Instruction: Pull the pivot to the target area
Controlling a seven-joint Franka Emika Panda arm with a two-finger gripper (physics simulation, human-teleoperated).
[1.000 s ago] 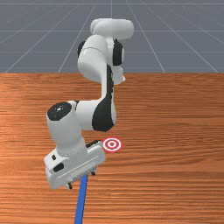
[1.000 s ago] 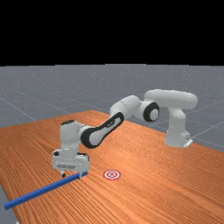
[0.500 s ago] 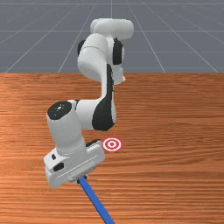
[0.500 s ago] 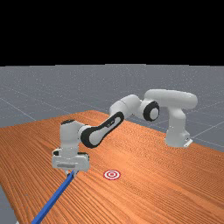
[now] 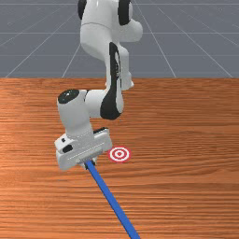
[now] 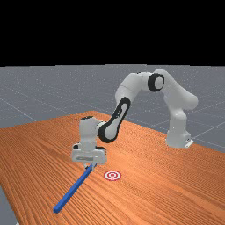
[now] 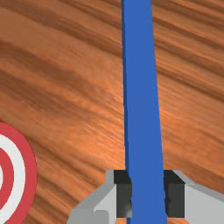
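My gripper (image 5: 89,164) is shut on one end of the blue bar (image 5: 113,201), which slants from there to the front view's bottom edge. Just to the front view's right of my hand lies the red-and-white target (image 5: 119,154); a strip of table separates it from the bar. In the far view the gripper (image 6: 91,166) holds the bar (image 6: 74,188) at its upper end, with the target (image 6: 112,175) to the right. In the wrist view both dark pads press the sides of the bar (image 7: 142,96) at the gripper (image 7: 148,194); part of the target (image 7: 29,175) shows.
The wooden table (image 5: 186,186) surrounds the bar and the target. In the far view, the free end of the bar points toward the table's near left edge, and the arm's base (image 6: 178,138) stands at the right.
The fingers have closed on the bar, and its free end has swung toward the front view's right. Since then my hand has moved toward the arm's base, and the bar has moved with it.
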